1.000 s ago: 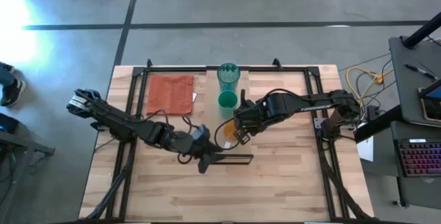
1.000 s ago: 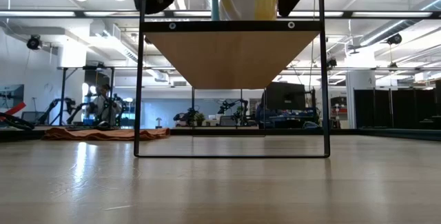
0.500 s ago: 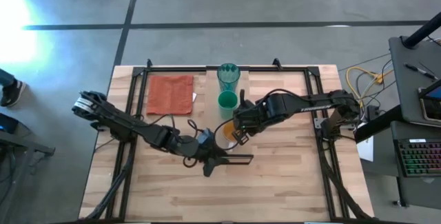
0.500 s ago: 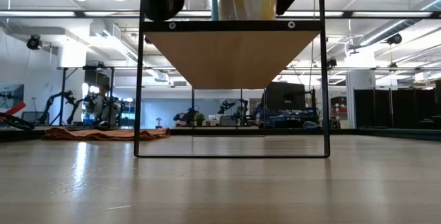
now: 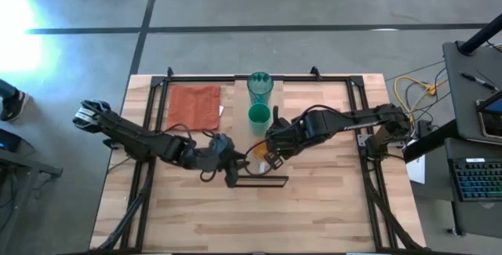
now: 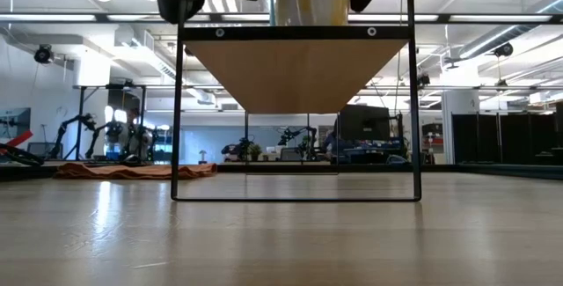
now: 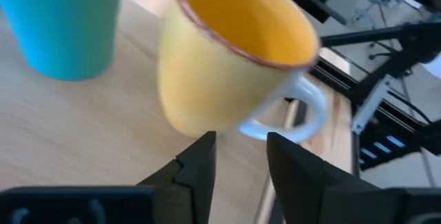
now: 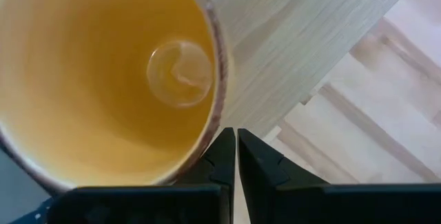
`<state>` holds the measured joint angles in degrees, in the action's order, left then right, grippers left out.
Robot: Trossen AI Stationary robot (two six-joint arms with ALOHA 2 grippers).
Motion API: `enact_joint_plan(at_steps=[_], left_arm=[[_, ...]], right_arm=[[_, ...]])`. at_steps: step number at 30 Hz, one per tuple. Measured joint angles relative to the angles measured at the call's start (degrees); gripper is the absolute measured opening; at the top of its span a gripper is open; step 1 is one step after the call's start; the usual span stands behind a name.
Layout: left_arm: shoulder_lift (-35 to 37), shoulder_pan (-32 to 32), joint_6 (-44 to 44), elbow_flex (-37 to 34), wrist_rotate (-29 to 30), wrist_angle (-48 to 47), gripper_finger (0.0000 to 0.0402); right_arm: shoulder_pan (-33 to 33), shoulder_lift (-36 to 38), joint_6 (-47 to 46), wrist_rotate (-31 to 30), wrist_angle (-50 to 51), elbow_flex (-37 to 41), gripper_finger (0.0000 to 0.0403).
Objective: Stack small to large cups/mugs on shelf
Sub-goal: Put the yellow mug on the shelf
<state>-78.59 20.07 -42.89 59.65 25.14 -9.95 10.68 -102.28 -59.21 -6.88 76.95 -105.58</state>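
Pale wood is carrying everything here: the shelf (image 5: 265,133) is sitting raised on its black frame (image 6: 179,110) above the table (image 5: 314,208), as we are seeing in the low view. We are finding the cups lined up along it, the tall teal tumbler (image 5: 260,85) at the far end, the green cup (image 5: 259,115) just beside it, and the orange mug (image 7: 231,52) at the near end, upright, its white handle (image 7: 303,110) sticking out sideways. Our right gripper (image 8: 231,156) is hanging at the mug's rim with its fingers pressed together and gripping nothing. Our left gripper (image 7: 238,158) is hovering just beside the handle, fingers parted and holding nothing. An orange-red cloth (image 5: 194,107) is lying flat on the table, well apart from the cups.
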Motion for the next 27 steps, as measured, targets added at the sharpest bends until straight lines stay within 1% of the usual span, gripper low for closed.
enact_joint_plan(at_steps=[3, 7, 12, 18, 23, 27], left_arm=[[0.0, -0.7, 0.0, -0.2, 0.4, 0.0, 0.0107], [-0.2, -1.6, 0.4, -0.8, 0.9, -0.2, 0.01], [-0.2, -3.1, 1.5, -0.9, 0.9, 0.0, 0.0099], [-0.2, -4.4, 3.6, -0.7, 1.1, 2.2, 0.0099], [-0.2, -4.4, 4.3, -0.8, 1.1, 2.3, 0.0099], [-0.2, -4.4, 4.8, -0.7, 1.1, 0.4, 0.0099]], right_arm=[[0.8, 0.0, -0.9, 1.2, 0.0, 0.0, 0.0011], [3.0, 0.0, -2.3, 1.3, -0.4, 0.0, 0.0011], [5.5, 0.3, -3.8, 1.0, -7.2, 0.0, 0.0011], [5.9, -0.9, -3.9, 0.8, -16.1, 0.0, 0.0011], [5.9, -2.0, -4.0, 0.7, -19.9, 0.0, 0.0011], [6.0, -2.5, -3.4, 0.8, -21.8, 0.0, 0.0011]])
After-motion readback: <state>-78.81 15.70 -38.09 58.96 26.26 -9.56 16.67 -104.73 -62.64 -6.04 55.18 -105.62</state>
